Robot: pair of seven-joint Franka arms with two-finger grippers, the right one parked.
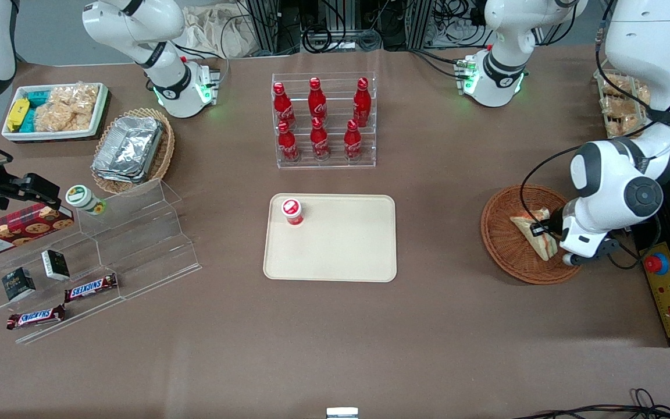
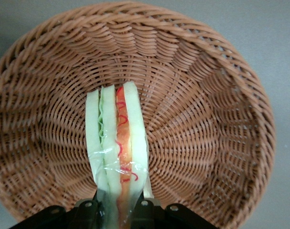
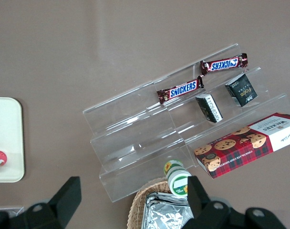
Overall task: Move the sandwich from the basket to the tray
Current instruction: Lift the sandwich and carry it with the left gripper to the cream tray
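The sandwich (image 1: 538, 244) (image 2: 117, 138), a plastic-wrapped wedge of pale bread with green, red and orange layers, sits in the round reddish-brown wicker basket (image 1: 498, 233) (image 2: 207, 119) toward the working arm's end of the table. My left gripper (image 1: 544, 230) (image 2: 119, 210) is down inside the basket. Its black fingers (image 2: 88, 210) press on both sides of the sandwich's near end, shut on it. The sandwich still lies low over the basket's floor. The beige tray (image 1: 341, 250) lies flat at mid-table, well apart from the basket.
A small red-capped container (image 1: 292, 211) stands on the tray's corner. A clear rack of red bottles (image 1: 323, 119) stands farther from the camera than the tray. A yellow box with a red stop button (image 1: 669, 291) lies beside the basket. A wire rack of snacks (image 1: 620, 105) stands farther back.
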